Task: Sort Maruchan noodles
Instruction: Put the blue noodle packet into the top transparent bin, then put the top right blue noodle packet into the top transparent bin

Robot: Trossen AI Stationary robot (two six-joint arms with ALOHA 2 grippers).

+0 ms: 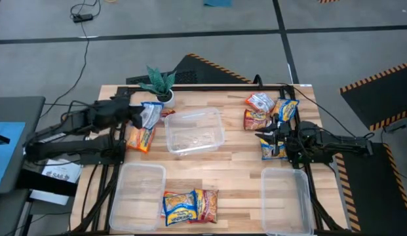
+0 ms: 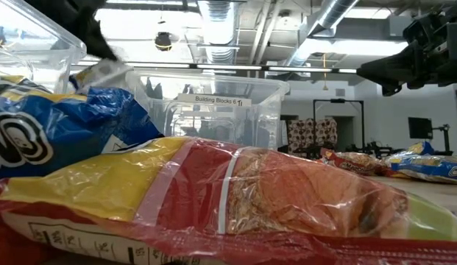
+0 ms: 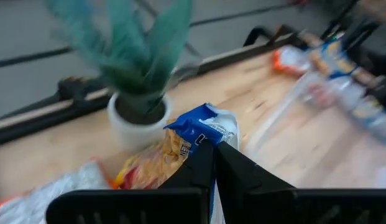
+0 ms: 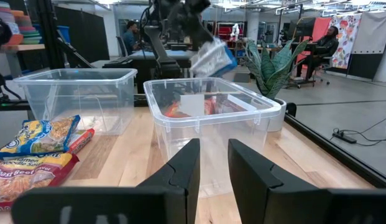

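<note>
Gripping a blue-and-white crinkly plastic noodle packet (image 1: 151, 115), the left gripper (image 1: 139, 115) holds it up above the wooden surface (image 1: 236, 167), its two fingers clamped on the packet's upper edge, just beside the small green potted plant in a white pot (image 1: 161, 85). In the left wrist view the packet (image 3: 202, 127) hangs pinched between the dark fingers (image 3: 199, 165), with the plant (image 3: 133, 74) right behind it. Below and slightly left of the held packet, an orange-red noodle packet (image 1: 141, 138) lies flat on the surface. Just to the right stands a clear rectangular plastic tub (image 1: 194, 131). Two more clear tubs sit along the near edge, one at the left (image 1: 137, 190) and one at the right (image 1: 288, 200), with a blue-and-yellow packet (image 1: 179, 206) and a red-and-yellow packet (image 1: 206, 204) lying touching between them.

On the right side, the right gripper (image 1: 267, 135) hovers with its fingers apart, pointing toward the middle tub. A cluster of assorted noodle packets (image 1: 265, 111) lies spread around and under it.
</note>
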